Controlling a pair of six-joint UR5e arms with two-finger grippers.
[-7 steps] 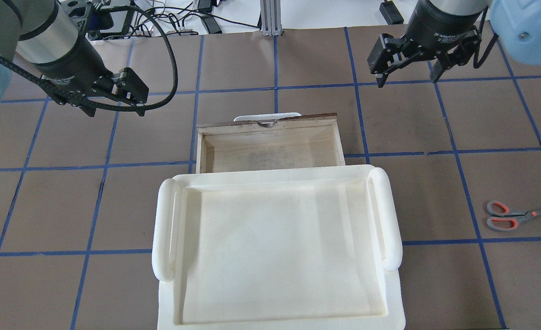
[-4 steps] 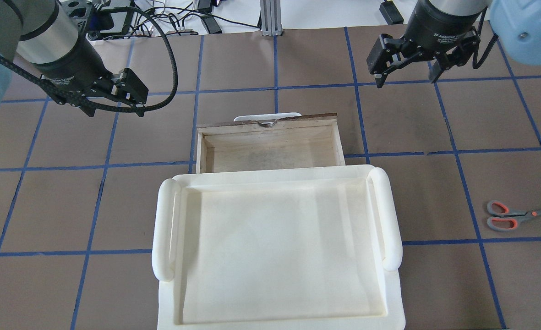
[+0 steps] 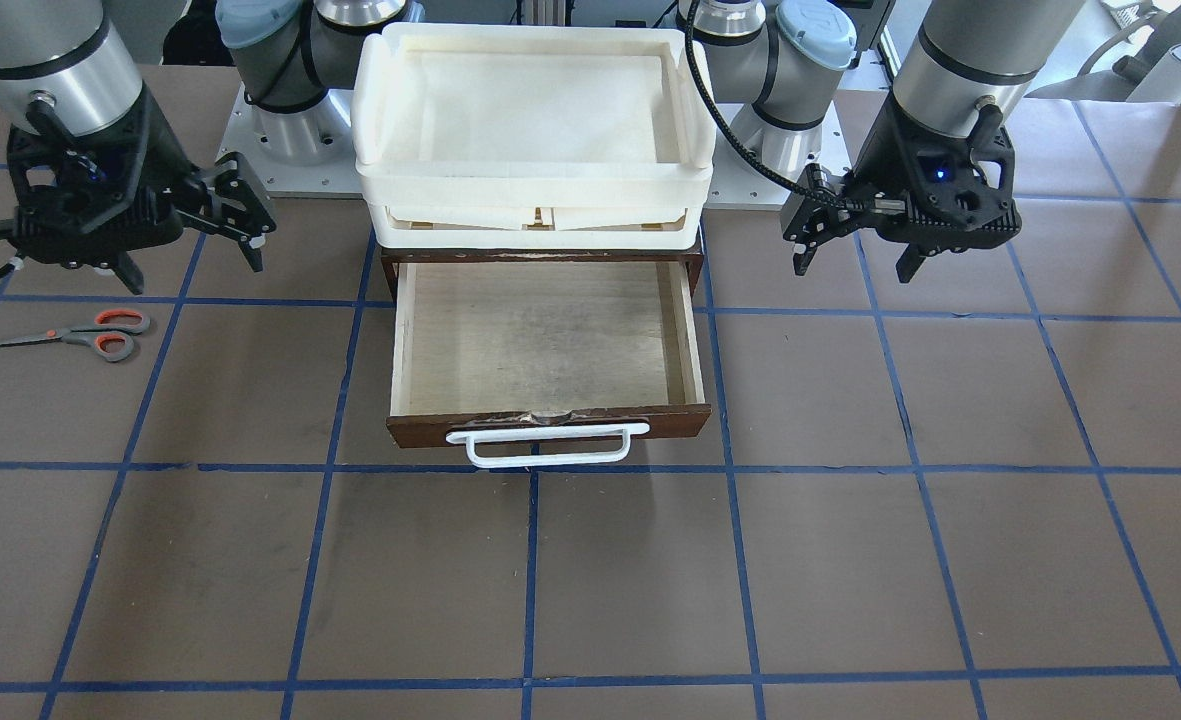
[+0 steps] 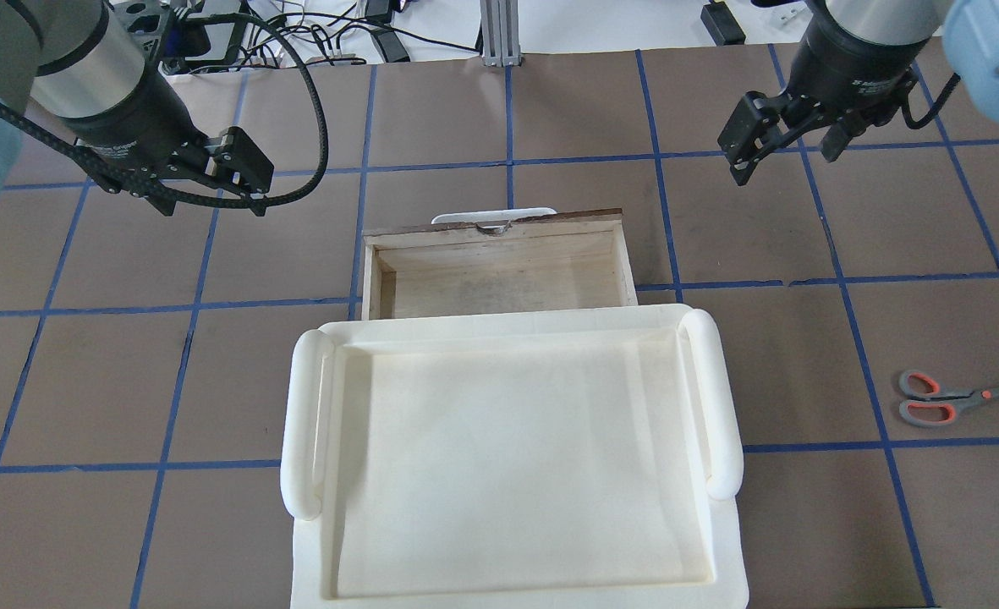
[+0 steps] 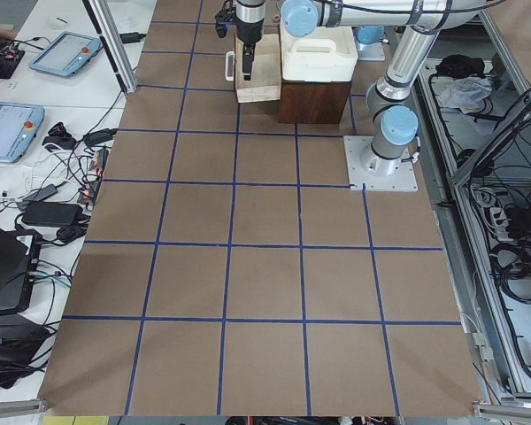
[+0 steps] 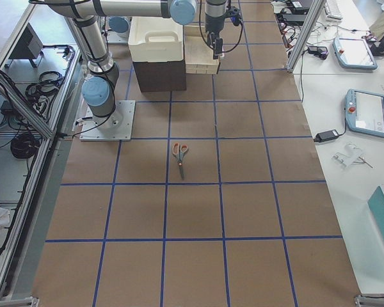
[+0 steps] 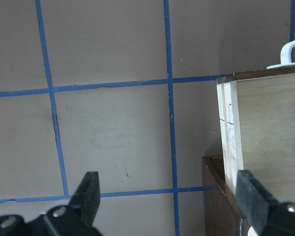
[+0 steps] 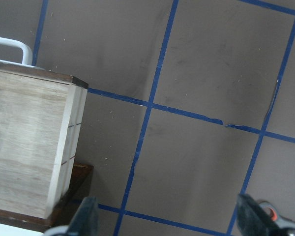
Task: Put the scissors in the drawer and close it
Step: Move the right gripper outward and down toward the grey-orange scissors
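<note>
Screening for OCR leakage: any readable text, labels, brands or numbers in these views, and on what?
Left gripper, white print on its body: too blurred to read.
Right gripper, white print on its body: too blurred to read.
Pendants beside the table, screens: too small to read.
Scissors, drawer, tray: no text visible.

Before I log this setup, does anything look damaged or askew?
The dark front of the drawer looks chipped or ragged at the middle of its top edge, right by the white bar handle. Nothing else stands out.
</note>
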